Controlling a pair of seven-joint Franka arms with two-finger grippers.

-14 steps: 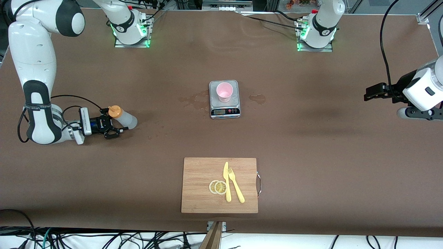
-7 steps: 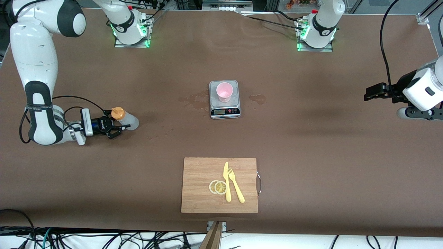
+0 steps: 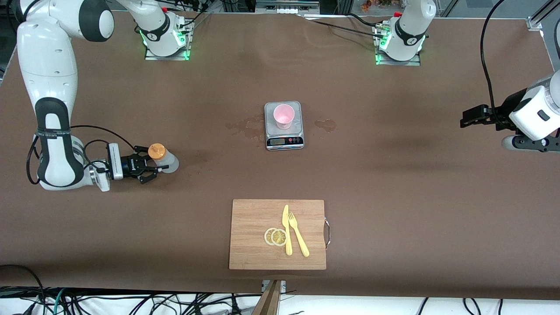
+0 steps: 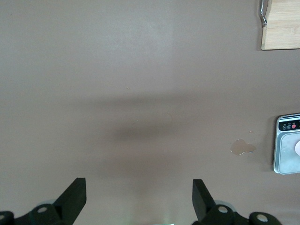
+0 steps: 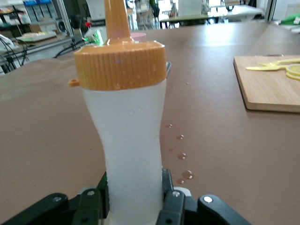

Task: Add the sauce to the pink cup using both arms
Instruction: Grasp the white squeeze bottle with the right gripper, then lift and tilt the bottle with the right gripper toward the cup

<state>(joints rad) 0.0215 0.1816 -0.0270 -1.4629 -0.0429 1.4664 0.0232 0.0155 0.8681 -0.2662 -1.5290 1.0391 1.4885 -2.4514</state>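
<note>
Right claw [image 3: 151, 165] clamped on translucent whitish squeeze bottle w/ orange cap [image 3: 164, 160], low over table [image 3: 393, 183]; left claw [image 3: 464, 119] apart, waiting. Pale pink plastic cup [image 3: 283, 116] looks unfilled, so pouring's left imo.

- I count one sauce [image 3: 162, 158] bottle, orange cap, at about nine o'clock on the table.
- One pink cup [image 3: 283, 116], on one scale [image 3: 284, 140], near centre.
- One cutting board [image 3: 277, 234] at six o'clock.
- On it, one yellow knife [image 3: 287, 229], one yellow fork [image 3: 298, 233], and what look like two lemon slices [image 3: 275, 236], overlapping.
- Two arms, so two grippers: right gripper [image 3: 146, 165], left gripper [image 3: 469, 118].
</note>
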